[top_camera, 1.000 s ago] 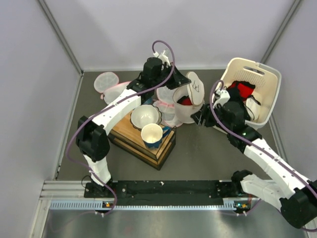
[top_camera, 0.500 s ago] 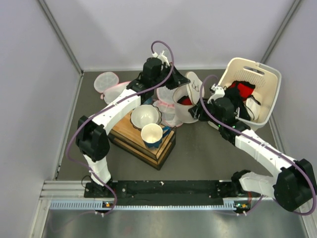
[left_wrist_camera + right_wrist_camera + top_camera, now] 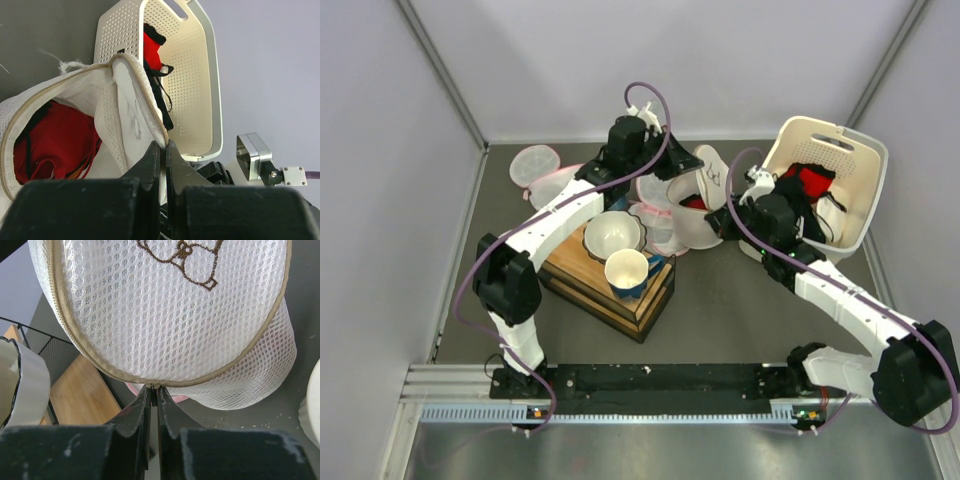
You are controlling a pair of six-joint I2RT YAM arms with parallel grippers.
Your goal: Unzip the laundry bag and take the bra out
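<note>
Mesh bag (image 3: 165,310) lies at our right gripper (image 3: 154,389), just pinched shut on its zip seam. Our left gripper (image 3: 164,146) clamps the rim, so we can reach the bra (image 3: 55,135).

No text can be read; the laundry bag (image 3: 165,315) shows only a brown embroidered motif (image 3: 182,252).

Overhead view from behind; two wrist close-ups, the laundry bag (image 3: 691,230) common to all.
</note>
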